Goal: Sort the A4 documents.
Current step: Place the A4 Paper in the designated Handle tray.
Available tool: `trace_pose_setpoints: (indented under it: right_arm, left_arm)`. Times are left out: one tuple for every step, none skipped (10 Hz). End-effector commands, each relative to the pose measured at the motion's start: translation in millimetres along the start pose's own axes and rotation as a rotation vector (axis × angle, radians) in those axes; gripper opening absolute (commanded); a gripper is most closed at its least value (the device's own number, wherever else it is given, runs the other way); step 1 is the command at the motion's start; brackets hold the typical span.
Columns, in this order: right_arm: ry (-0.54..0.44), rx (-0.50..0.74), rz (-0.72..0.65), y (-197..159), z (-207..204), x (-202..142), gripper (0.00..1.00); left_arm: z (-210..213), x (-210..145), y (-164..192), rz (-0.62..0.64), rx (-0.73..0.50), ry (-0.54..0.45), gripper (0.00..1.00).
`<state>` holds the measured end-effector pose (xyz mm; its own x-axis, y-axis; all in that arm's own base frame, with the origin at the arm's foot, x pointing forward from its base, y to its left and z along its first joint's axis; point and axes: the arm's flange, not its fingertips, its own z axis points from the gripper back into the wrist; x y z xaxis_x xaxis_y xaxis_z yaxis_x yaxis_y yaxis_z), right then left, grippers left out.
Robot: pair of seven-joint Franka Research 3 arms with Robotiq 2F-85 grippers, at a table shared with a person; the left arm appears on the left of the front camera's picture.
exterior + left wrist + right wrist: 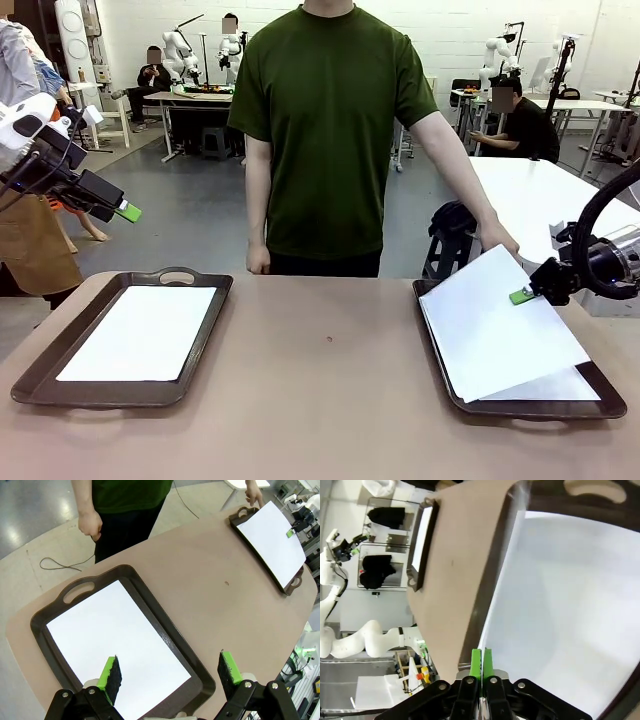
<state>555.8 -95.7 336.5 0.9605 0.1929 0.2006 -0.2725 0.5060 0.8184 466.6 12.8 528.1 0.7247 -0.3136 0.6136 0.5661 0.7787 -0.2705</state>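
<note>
My right gripper (pixel 522 296) is pinched flat, pads pressed together on the edge of the top A4 sheet (pixel 495 320), which lies skewed across the right-hand tray (pixel 600 378). That sheet is tilted, its far corner lifted toward the person's hand (pixel 497 238), which is near it at the tray's far end just beyond my fingers. Its long axis runs from that raised far corner down to the near edge of the tray, turned off the tray's own line. A second sheet (pixel 560 388) lies flat beneath it, a near corner peeking out.

My left gripper (pixel 128 212) hangs in the air with its jaws spread wide, holding nothing. Below and ahead of it sits the left-hand tray (pixel 150 610) with another A4 sheet (pixel 115 645) lying flat inside, long axis along the tray's length. Bare tabletop (pixel 330 400) lies between the two trays, and the person's other hand (pixel 90 525) hangs beyond the table's far edge.
</note>
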Motion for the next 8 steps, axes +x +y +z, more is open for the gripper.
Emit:
trace_pose_setpoints:
  right_arm:
    - [0.03,-0.085,-0.04,-7,-6,-5,0.02]
    - [0.043,-0.11,-0.07,-13,-10,-11,0.02]
    - [0.051,-0.137,-0.094,-18,-13,-16,0.02]
    - [0.053,-0.168,-0.106,-22,-12,-19,0.02]
    - [0.052,-0.22,-0.111,-21,-12,-20,0.02]
    - [0.025,-0.265,-0.13,-22,-12,-19,0.02]
    - [-0.013,-0.292,-0.154,-23,-12,-19,0.02]
    - [-0.021,-0.3,-0.162,-22,-13,-18,0.02]
  left_arm:
    - [0,0,0,-0.004,0.012,-0.003,1.0]
    - [0,0,0,-0.004,0.012,-0.003,1.0]
    - [0,0,0,-0.004,0.012,-0.003,1.0]
    - [0,0,0,-0.004,0.012,-0.003,1.0]
    - [0,0,0,-0.004,0.012,-0.003,1.0]
    - [0,0,0,-0.004,0.012,-0.003,1.0]
    - [0,0,0,-0.004,0.012,-0.003,1.0]
    - [0,0,0,-0.004,0.012,-0.003,1.0]
